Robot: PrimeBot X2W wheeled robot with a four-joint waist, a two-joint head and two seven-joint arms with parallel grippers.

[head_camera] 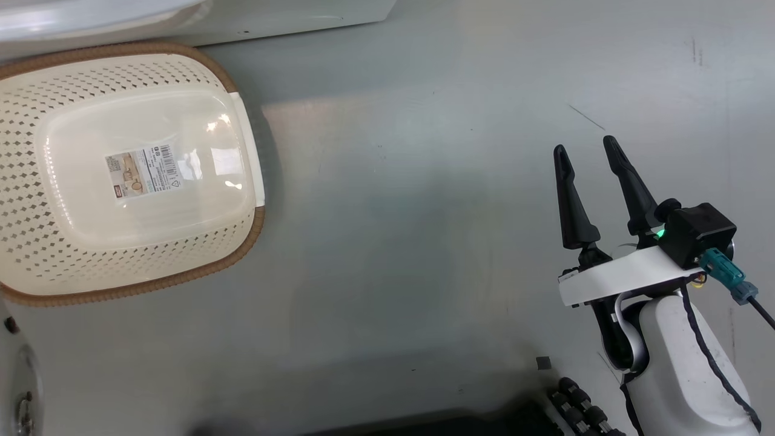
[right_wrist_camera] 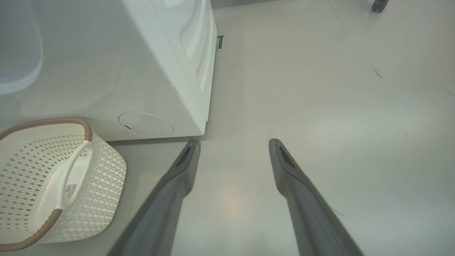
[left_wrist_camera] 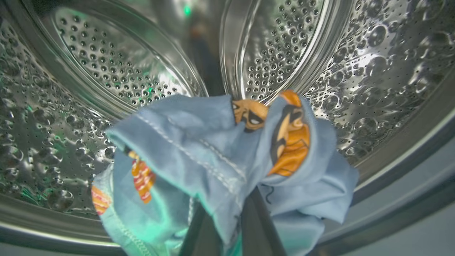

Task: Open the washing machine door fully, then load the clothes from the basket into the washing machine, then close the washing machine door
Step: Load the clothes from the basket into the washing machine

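1. Left gripper: its fingers are clamped shut on the clothes, inside the steel drum of the washing machine. The fabric hangs above the drum's lower wall, near the front lip.
2. Right gripper: its fingers are spread wide and carry nothing. It hovers over the floor, well apart from the basket.
3. Risk, snagging: the cloth drapes over both left fingers and hides their tips. On release it may cling and be dragged back out as the arm withdraws.
4. Risk, shallow drop: if it is let go this close to the lip, a fold may spill over the opening. It could then be pinched when the door is closed.
5. Risk, collision: the view ahead is largely covered by fabric, so the depth left inside the drum is hard to judge.
6. Condition of the clothes: a soft, light blue garment, bunched and folded, with a stitched seam across it and orange cartoon prints. It looks limp and dry.
7. Basket: it sits on the floor just beside the machine's front, with its bottom and barcode sticker in plain sight.
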